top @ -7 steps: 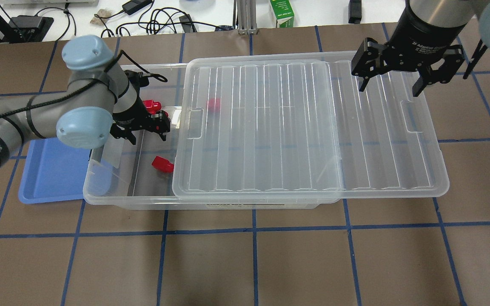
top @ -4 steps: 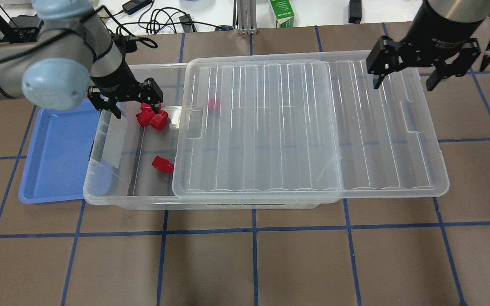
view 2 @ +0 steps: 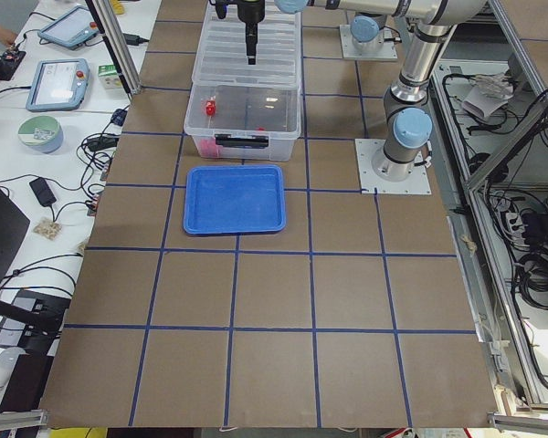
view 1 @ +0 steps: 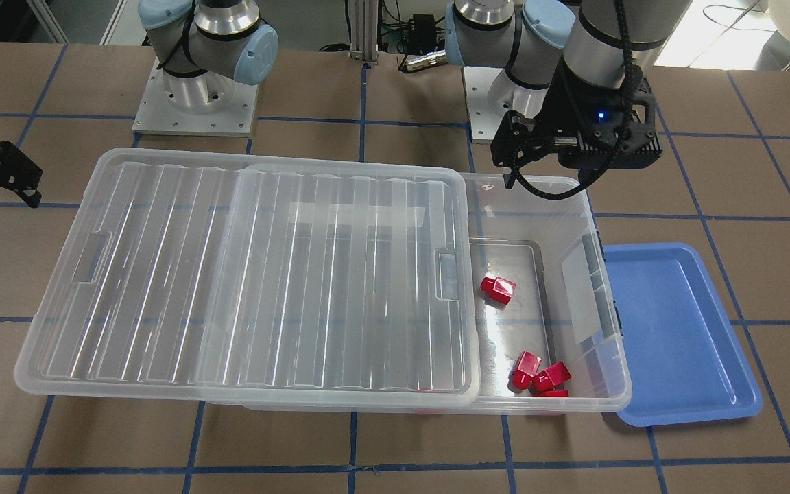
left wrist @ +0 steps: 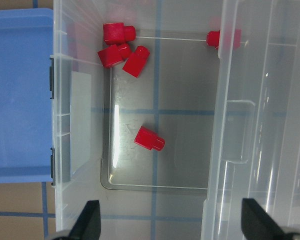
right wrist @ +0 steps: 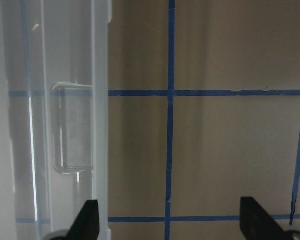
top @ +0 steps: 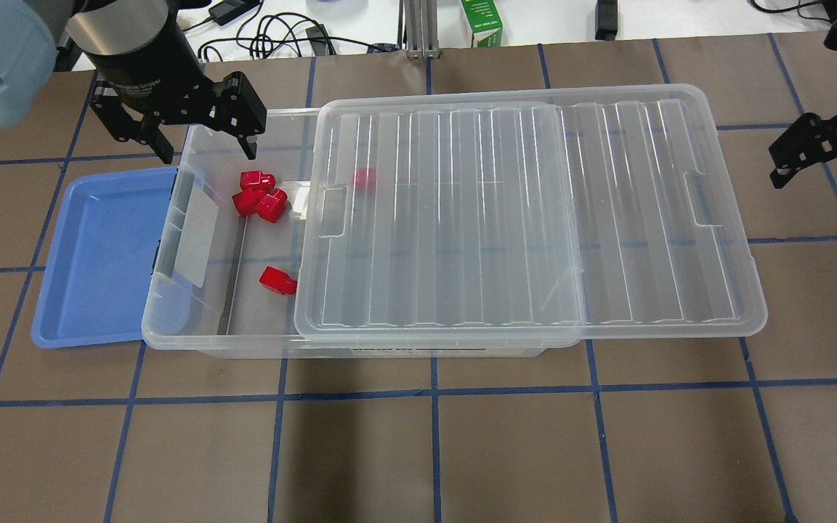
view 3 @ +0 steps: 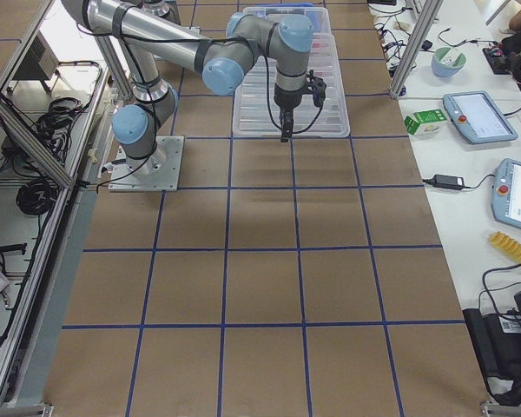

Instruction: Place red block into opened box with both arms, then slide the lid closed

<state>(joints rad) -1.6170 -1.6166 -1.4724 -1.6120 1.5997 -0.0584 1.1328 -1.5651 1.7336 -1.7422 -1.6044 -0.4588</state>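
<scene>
Lid (top: 527, 211) ribbed (translucent plastic), red block (top: 277, 281) glossy, stepped

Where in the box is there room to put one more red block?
The bare floor between the three-block pile and the lone block is free, and so is the floor from the lone block to the robot-side wall of the box. The blue tray beside it is bare too. It is crowded only in the corner with the pile.
</scene>
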